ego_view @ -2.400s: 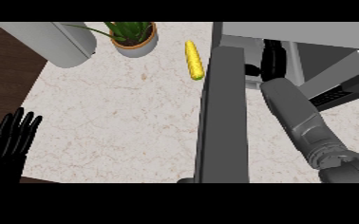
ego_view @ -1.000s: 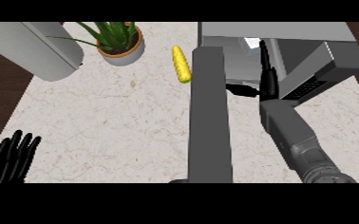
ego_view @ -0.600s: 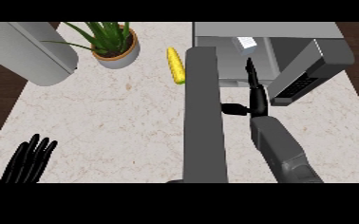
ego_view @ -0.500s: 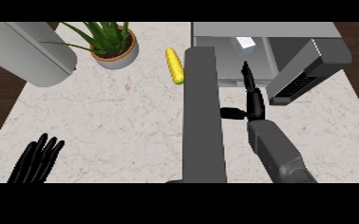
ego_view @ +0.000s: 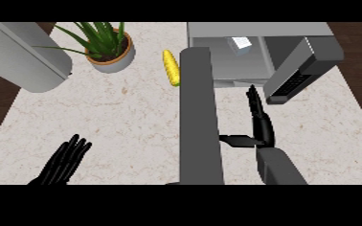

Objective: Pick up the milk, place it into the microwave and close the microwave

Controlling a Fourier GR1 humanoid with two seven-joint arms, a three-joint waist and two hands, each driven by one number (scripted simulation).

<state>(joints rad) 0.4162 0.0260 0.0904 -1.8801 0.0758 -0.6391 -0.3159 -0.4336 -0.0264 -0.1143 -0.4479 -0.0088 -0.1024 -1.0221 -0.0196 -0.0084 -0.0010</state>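
The milk (ego_view: 240, 45), a small white carton, stands inside the open microwave (ego_view: 297, 62) at the back right of the counter. The microwave's grey door (ego_view: 201, 124) is swung wide and runs down the middle of the view toward me. My right hand (ego_view: 259, 122) is open and holds nothing. It lies outside the cavity, just right of the door, with straight fingers pointing at the opening and the thumb out toward the door. My left hand (ego_view: 65, 160) rests open at the lower left.
A yellow corn cob (ego_view: 170, 67) lies left of the door's far end. A potted plant (ego_view: 107, 50) stands at the back, with a grey cylinder (ego_view: 28, 57) at the far left. The pale counter (ego_view: 120, 115) spreads between them.
My right hand has drawn back out of the microwave toward the near edge, leaving the milk inside. My left hand has come further into view at the lower left.
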